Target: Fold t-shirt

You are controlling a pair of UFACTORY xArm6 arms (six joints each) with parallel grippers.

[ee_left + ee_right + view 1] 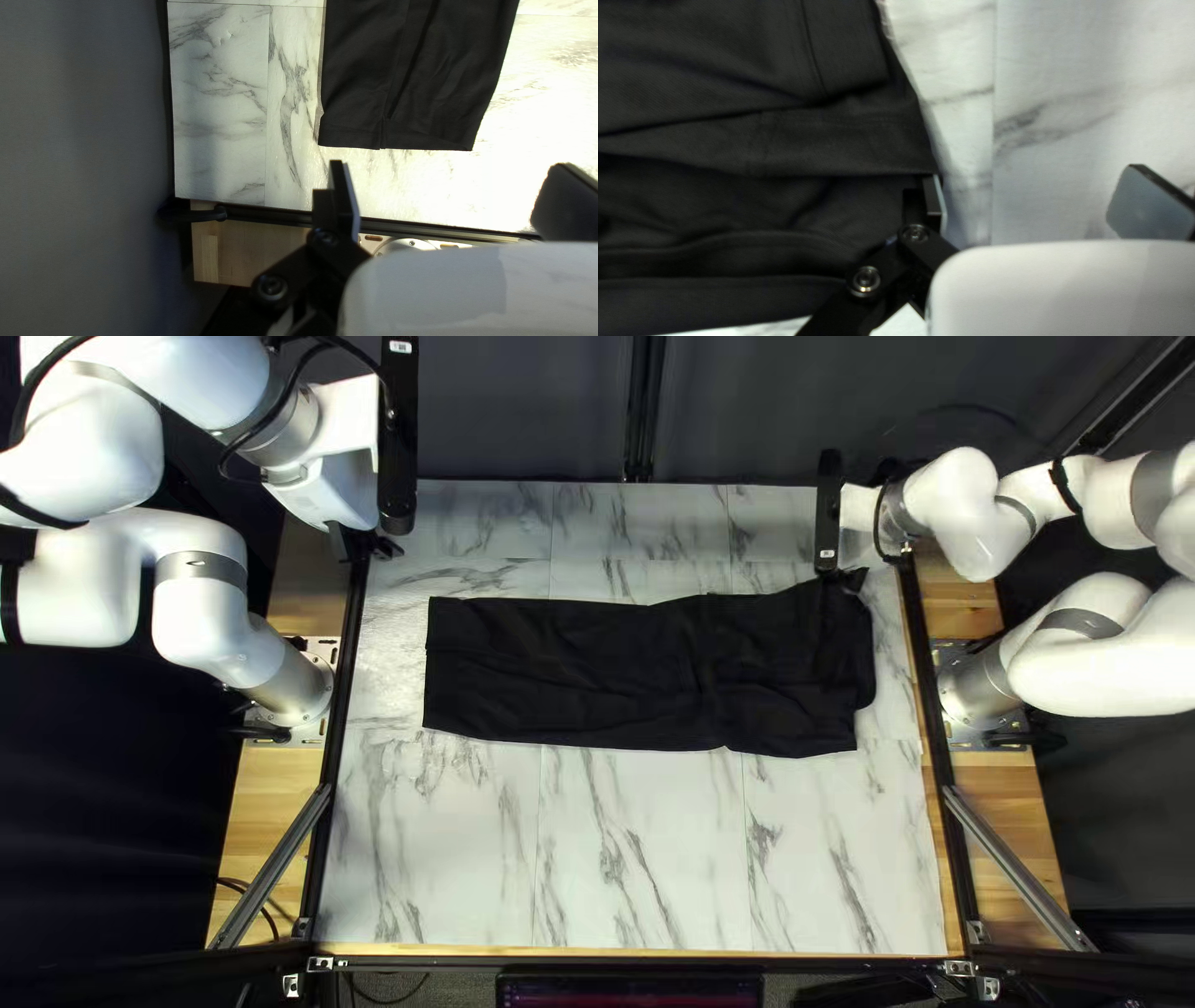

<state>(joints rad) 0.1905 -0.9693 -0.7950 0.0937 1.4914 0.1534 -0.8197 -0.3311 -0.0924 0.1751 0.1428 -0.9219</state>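
Nearest: bare marble-patterned tabletop (647, 871). Past it, mid-table, the black t-shirt (623, 672), a long strip lying crosswise; straight end at left of the top left view, rumpled end at right. Lengthwise folding looks largely done; tidying the rumpled end seems the step in hand.

To do it well: take only the loose layer at that end, close before lifting, draw it outward low and gently, then lay it flat. A deep bite would probably drag the under layers and skew the strip. Square that end before folding the length over.

Farther back, right gripper (1034, 172) low at the rumpled end's far corner. Jaws wide, nothing pinched: one finger against the cloth edge, the other out over bare marble. Left gripper (450, 167) just off the straight end, jaws wide too, holding nothing.

Views compared: top left view gives the whole strip but neither jaw gap. Right wrist view adds stacked folds and a stitched band (847, 56) near the finger; left wrist view, a small crease or slit (384, 127) at the straight end. Whether the right fingertip sits under a layer, cannot tell. Farthest, dark curtain (523, 405) beyond the table.
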